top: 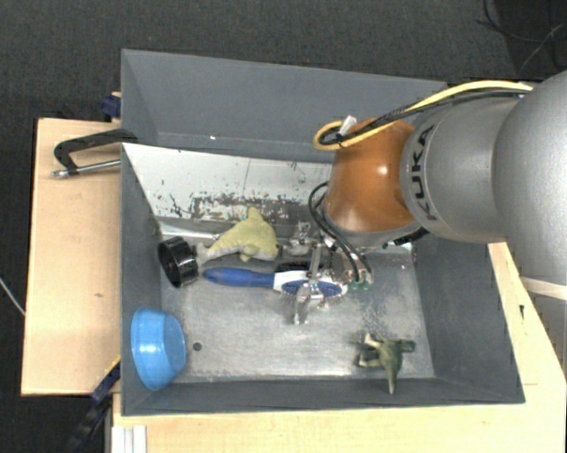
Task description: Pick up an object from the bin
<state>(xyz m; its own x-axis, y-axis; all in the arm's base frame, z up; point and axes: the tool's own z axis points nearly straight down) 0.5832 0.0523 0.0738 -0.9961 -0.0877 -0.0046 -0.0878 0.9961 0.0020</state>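
My gripper (309, 292) reaches down in the middle of the bin, its metal fingers (301, 309) at the right end of a blue and white tool-like thing (248, 278) that lies flat, pointing left. Whether the fingers close on it is hidden by the wrist. A yellowish soft toy (244, 238) lies just behind the blue thing, against the back wall. A black round cap (178, 260) sits left of it.
A blue bowl (156, 347) lies on its side in the front left corner. A small green toy figure (386, 355) lies near the front right. The arm and its orange cover hang over the bin's back right.
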